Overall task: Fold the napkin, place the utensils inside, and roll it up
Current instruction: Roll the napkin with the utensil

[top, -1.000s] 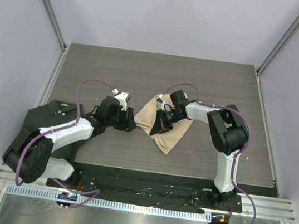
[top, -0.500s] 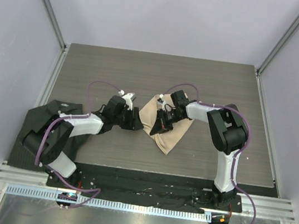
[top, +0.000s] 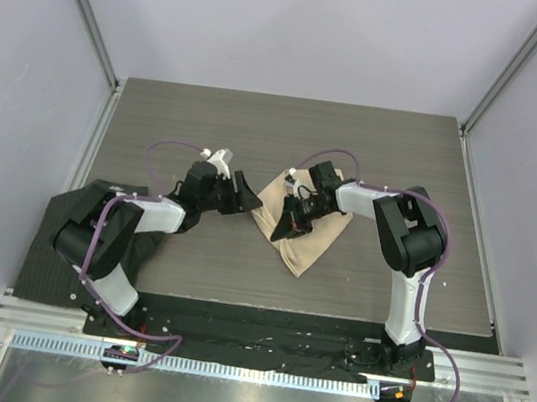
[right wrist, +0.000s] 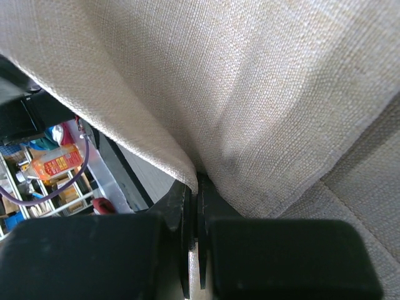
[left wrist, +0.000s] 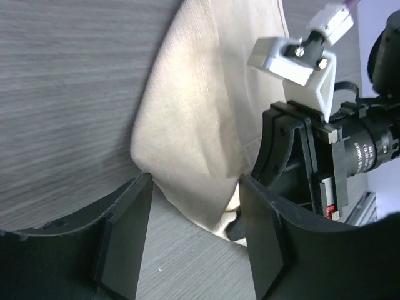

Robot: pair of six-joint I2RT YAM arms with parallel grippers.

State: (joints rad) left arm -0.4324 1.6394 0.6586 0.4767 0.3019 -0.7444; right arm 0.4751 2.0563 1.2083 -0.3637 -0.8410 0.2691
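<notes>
From where I stand, the beige napkin (top: 310, 248) lies a little right of the middle of the grey wood-grain table (top: 259, 129). It is bunched into a folded, roughly wedge-shaped heap that narrows toward the near edge. The right arm bends in from the right, and the right gripper (top: 292, 227) sits down on the napkin's left part. In its own camera the right gripper (right wrist: 197, 206) has its two black fingers pressed tight together, with a raised fold of the napkin (right wrist: 250, 94) running down into the pinch, so it has the cloth nipped between them. The weave drapes up and away from that grip in a soft ridge. The left arm reaches across from the left, with the left gripper (top: 244, 195) just at the napkin's left edge. In the left wrist view the left gripper (left wrist: 195, 182) stands about half open, its black fingers (left wrist: 125, 237) well apart. The rounded lower edge of the napkin (left wrist: 200, 112) lies in the gap between them. I cannot tell whether either finger touches the cloth, but they are not closed on it. Just beyond that edge in the same view is the right arm's white camera mount (left wrist: 294, 56), close over the napkin. A dark ribbed cloth (top: 35, 272) lies at the near left corner of the table, partly under the left arm.
</notes>
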